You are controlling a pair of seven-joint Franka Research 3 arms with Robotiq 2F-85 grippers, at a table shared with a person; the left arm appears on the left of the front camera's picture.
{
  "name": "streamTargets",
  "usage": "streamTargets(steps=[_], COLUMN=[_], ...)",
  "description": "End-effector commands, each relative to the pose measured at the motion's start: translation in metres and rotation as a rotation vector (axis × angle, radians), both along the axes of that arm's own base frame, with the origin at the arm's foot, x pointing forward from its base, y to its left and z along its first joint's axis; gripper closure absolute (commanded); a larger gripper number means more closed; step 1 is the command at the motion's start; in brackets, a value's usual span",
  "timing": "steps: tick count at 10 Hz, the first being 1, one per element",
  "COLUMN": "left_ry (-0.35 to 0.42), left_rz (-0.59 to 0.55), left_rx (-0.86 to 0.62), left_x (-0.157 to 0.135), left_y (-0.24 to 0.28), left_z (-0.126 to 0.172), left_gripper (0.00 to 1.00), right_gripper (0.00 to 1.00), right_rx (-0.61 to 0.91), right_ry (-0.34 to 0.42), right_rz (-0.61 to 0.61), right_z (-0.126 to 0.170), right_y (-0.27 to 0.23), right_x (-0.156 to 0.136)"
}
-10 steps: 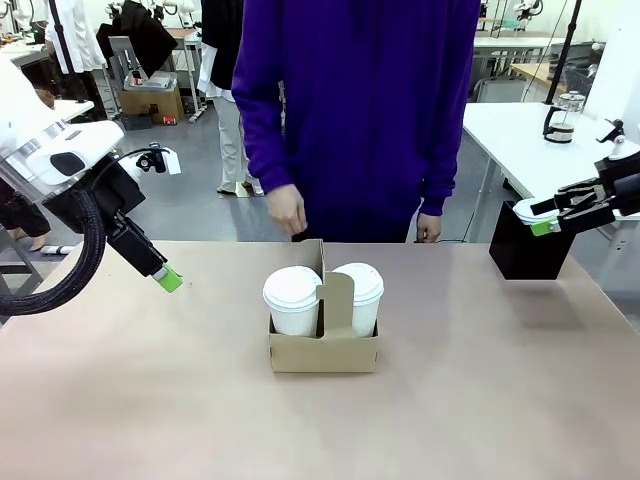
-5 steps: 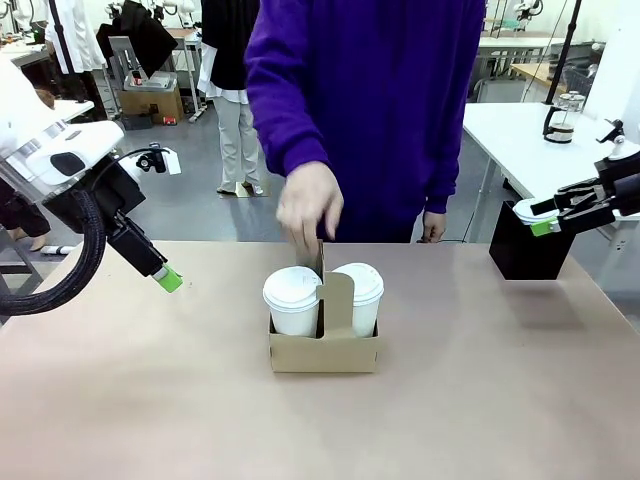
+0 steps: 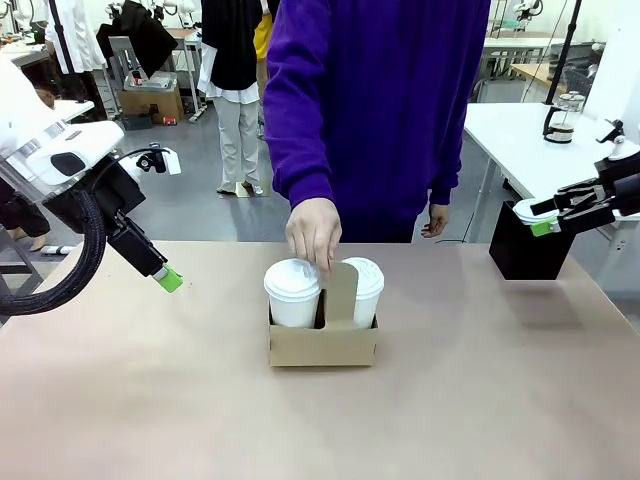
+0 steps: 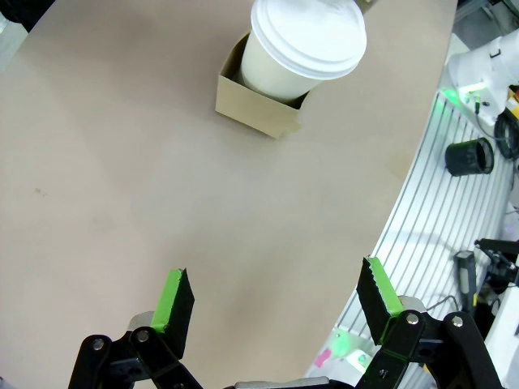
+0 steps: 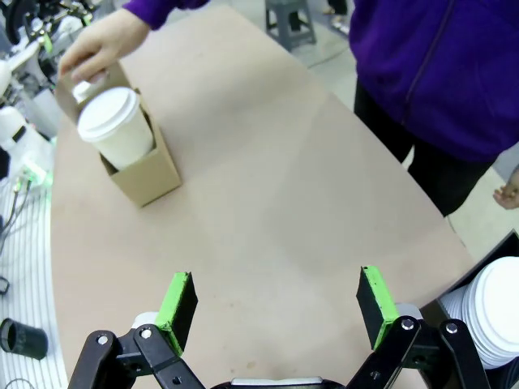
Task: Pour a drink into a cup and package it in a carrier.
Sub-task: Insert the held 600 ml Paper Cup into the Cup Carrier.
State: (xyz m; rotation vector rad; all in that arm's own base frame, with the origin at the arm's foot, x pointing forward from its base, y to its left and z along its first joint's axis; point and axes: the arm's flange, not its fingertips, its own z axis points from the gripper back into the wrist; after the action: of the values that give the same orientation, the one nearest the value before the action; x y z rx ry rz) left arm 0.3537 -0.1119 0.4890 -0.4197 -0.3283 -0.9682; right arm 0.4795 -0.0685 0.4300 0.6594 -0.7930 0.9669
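Table (image 3: 480, 400): broad tan surface under both arms, bare beneath each claw.

Person (image 3: 380, 100): purple sleeves, standing at the far edge, opposite both grippers. One hand (image 3: 314, 232) reaches down onto the handle tab of the carrier; the other hangs by the table's edge.

Black box (image 3: 527, 252): just beside the right gripper, with a stack of white lids (image 5: 496, 312) at that claw's right finger in its wrist view.

Carrier (image 3: 323, 335): brown cardboard, mid-table, between the two claws and well apart from each; ahead and up-table of both in the wrist views.

Cups: two white lidded cups, one per slot; left cup (image 3: 294, 294) nearer the left gripper, right cup (image 3: 362, 290) nearer the right.

Left gripper (image 4: 276, 304): jaws spread wide, nothing between the pads, hovering above bare table.

Right gripper (image 5: 276, 306): jaws likewise wide, empty.

Carafe (image 3: 559, 117): on the white table beyond the right gripper; contents too small to tell.
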Motion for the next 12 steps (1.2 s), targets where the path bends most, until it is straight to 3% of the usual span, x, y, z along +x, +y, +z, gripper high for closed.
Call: streamTargets(steps=[1,12], left_ry=[0.006,0.006], left_rz=[0.000,0.000], left_rx=[0.002,0.002], left_x=[-0.0006,-0.0006], left_y=[0.0006,0.0006], left_z=[-0.0001,-0.0001], left_gripper=[0.00,0.00], right_gripper=[0.00,0.00], right_rx=[0.000,0.000], right_ry=[-0.017,-0.017], right_rz=[0.017,0.017], right_z=[0.0026,0.0026], right_y=[-0.0002,-0.0002], right_x=[0.0005,0.0005])
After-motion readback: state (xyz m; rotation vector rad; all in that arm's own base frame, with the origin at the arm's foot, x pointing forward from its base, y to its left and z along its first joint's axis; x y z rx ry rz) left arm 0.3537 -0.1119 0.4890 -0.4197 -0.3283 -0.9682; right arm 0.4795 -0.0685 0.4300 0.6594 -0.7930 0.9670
